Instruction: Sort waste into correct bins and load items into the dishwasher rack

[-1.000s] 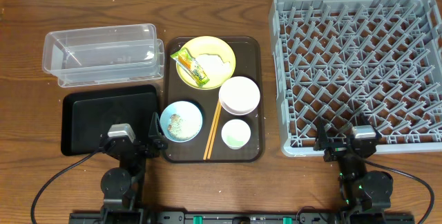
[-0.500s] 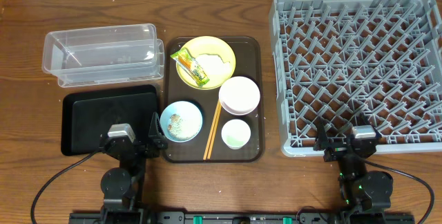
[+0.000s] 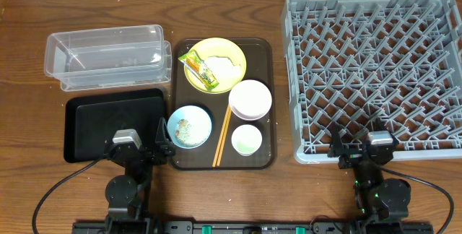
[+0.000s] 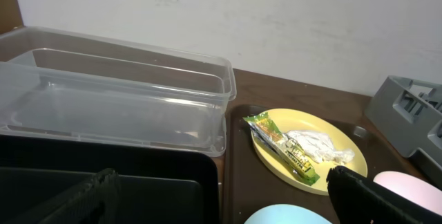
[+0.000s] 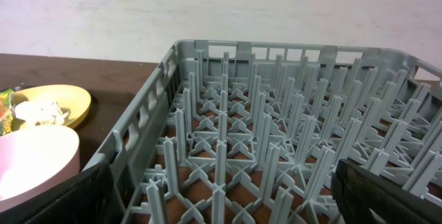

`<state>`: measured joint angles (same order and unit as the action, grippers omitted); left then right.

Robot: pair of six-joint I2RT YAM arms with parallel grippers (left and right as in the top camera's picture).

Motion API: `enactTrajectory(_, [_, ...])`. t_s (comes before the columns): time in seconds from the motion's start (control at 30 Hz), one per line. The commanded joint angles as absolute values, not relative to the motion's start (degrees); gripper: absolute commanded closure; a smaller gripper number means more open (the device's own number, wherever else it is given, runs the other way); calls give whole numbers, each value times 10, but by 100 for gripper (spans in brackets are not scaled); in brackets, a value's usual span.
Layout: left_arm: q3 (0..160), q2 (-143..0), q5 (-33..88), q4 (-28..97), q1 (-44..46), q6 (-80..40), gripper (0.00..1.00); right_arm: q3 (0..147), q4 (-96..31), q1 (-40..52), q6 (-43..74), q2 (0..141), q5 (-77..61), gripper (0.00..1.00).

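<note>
On the brown serving tray, a yellow plate (image 3: 216,48) holds the green-and-orange wrapper (image 3: 200,70) and the white tissue (image 3: 224,66). A light blue bowl (image 3: 203,117) holds rice scraps (image 3: 186,128). A pink bowl (image 3: 250,99), a small white cup (image 3: 247,140) and chopsticks (image 3: 222,136) lie beside it. The clear tub (image 3: 105,55) and black tray (image 3: 94,122) are empty at left. The grey rack (image 3: 375,68) is empty at right. My left gripper (image 3: 138,149) is open over the black tray's near right corner. My right gripper (image 3: 364,149) is open at the rack's near edge.
The brown serving tray (image 3: 261,61) sits between the bins and the rack. In the left wrist view the tub (image 4: 117,92), the plate (image 4: 324,131) and the wrapper (image 4: 283,146) show ahead. The right wrist view faces the rack pegs (image 5: 276,134). A white wall stands behind.
</note>
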<state>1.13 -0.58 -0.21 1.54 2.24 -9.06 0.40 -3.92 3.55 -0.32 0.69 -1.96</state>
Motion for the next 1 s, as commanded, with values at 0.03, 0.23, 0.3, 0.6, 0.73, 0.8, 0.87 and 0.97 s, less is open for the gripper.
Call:
enactTrajectory(0.03, [2, -3, -20, 40, 19, -86, 2, 3, -41, 33, -9, 3, -26, 1])
enactTrajectory(0.23, [2, -3, -20, 40, 19, -98, 2, 3, -41, 33, 22, 3, -19, 1])
enactTrajectory(0.3, [5, -4, -20, 43, 19, -109, 2, 3, -41, 33, 23, 3, -14, 1])
enactTrajectory(0.6, [116, -79, -20, 163, 19, -115, 2, 59, -73, 33, 23, 34, 22, 1])
enactTrajectory(0.73, [197, -165, -19, 215, 19, -114, 2, 108, -107, 33, 43, 96, 21, 1])
enactTrajectory(0.8, [244, -218, -19, 243, 19, -114, 2, 142, -127, 33, 57, 143, 21, 1])
enactTrajectory(0.87, [291, -272, -19, 274, 19, -114, 2, 176, -146, 33, 63, 189, 21, 1])
enactTrajectory(0.97, [370, -357, -2, 323, 19, -114, 2, 239, -188, 33, 63, 269, 11, 1])
